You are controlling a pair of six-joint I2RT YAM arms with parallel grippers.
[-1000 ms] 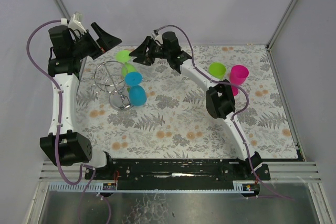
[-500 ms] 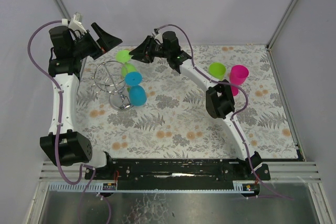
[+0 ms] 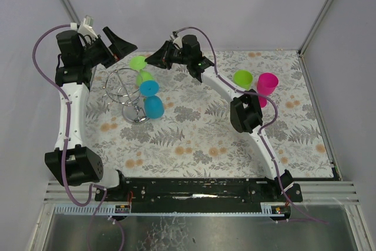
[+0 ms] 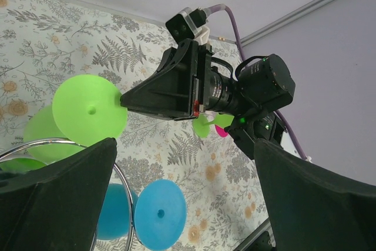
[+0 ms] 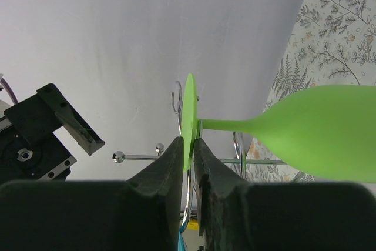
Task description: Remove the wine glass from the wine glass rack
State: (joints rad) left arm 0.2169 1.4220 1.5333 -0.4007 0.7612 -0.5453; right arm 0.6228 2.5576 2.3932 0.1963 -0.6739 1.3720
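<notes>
A silver wire wine glass rack [image 3: 122, 89] stands at the table's back left. A green wine glass [image 3: 140, 64] and a blue wine glass [image 3: 151, 99] hang on it, feet outward. My right gripper [image 3: 154, 60] is shut on the rim of the green glass's round foot [image 5: 189, 117]; its bowl [image 5: 320, 130] points right in the right wrist view. The left wrist view shows the green foot [image 4: 88, 110] pinched by the right gripper and the blue foot [image 4: 160, 213] below. My left gripper [image 3: 117, 42] is open, above and behind the rack, holding nothing.
A loose green glass [image 3: 242, 78] and a pink cup [image 3: 267, 86] stand at the back right beside the right arm's elbow [image 3: 245, 114]. The back wall is close behind the rack. The floral tablecloth [image 3: 200, 133] covers the table.
My right gripper has stayed nearly in place and closed on the green glass's foot. The left arm has barely moved.
</notes>
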